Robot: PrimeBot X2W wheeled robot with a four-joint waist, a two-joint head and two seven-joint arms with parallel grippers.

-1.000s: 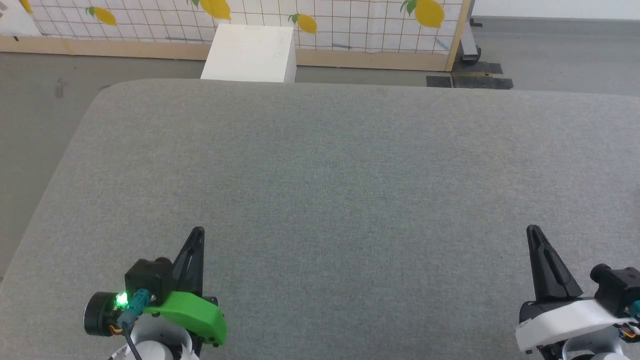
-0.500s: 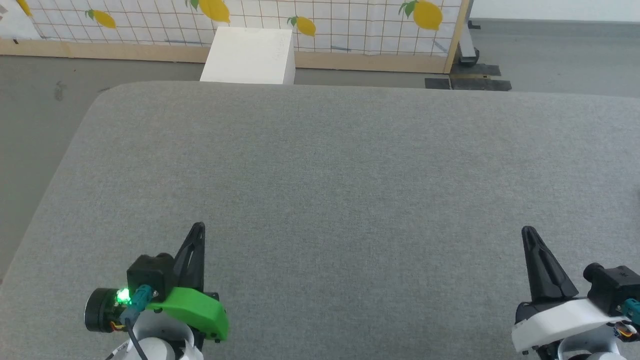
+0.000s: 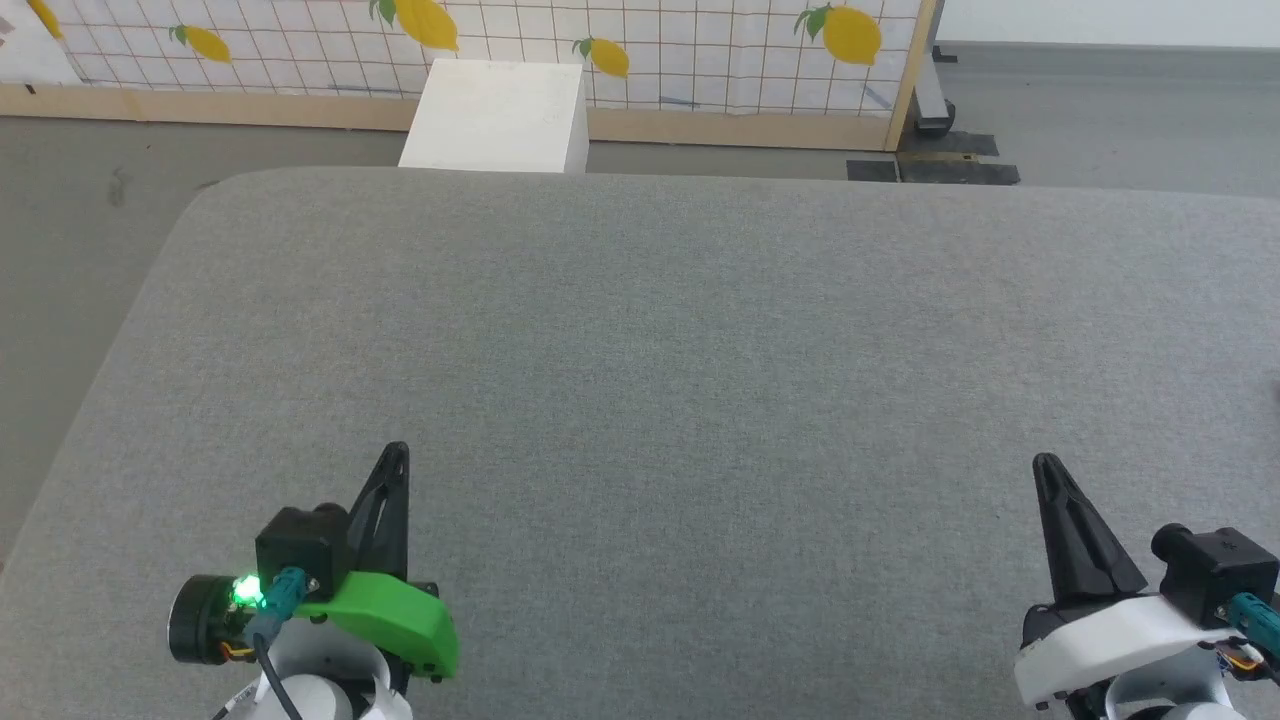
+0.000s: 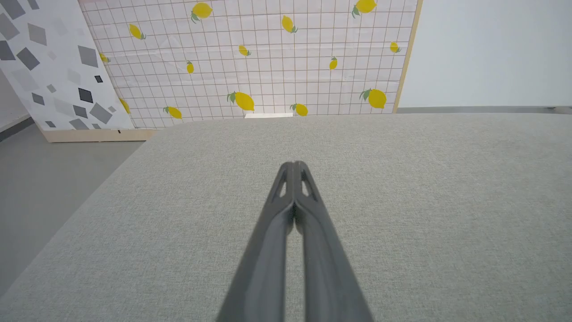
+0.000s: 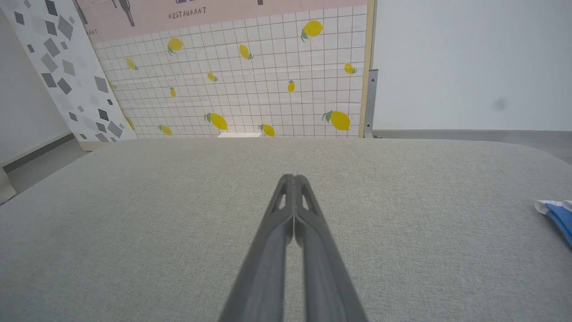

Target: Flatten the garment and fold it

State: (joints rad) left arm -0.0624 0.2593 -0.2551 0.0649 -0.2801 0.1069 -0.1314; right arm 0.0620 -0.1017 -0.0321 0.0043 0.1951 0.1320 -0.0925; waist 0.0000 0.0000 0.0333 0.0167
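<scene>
Finding: my left fingers (image 3: 398, 460), lower left of the head view, and my right fingers (image 3: 1050, 475), lower right, are each pressed together and hold nothing, over the grey table (image 3: 640, 330). The garment (image 5: 556, 213), blue with white trim, shows as a crumpled corner at the right edge of the right wrist view, lying on the table well apart from both. Recommendation: I judge the step in hand to be the fetch, so the right fingers should spread before arriving, pinch the near white-trimmed edge low against the table, and draw it toward the middle, where both can flatten it.
</scene>
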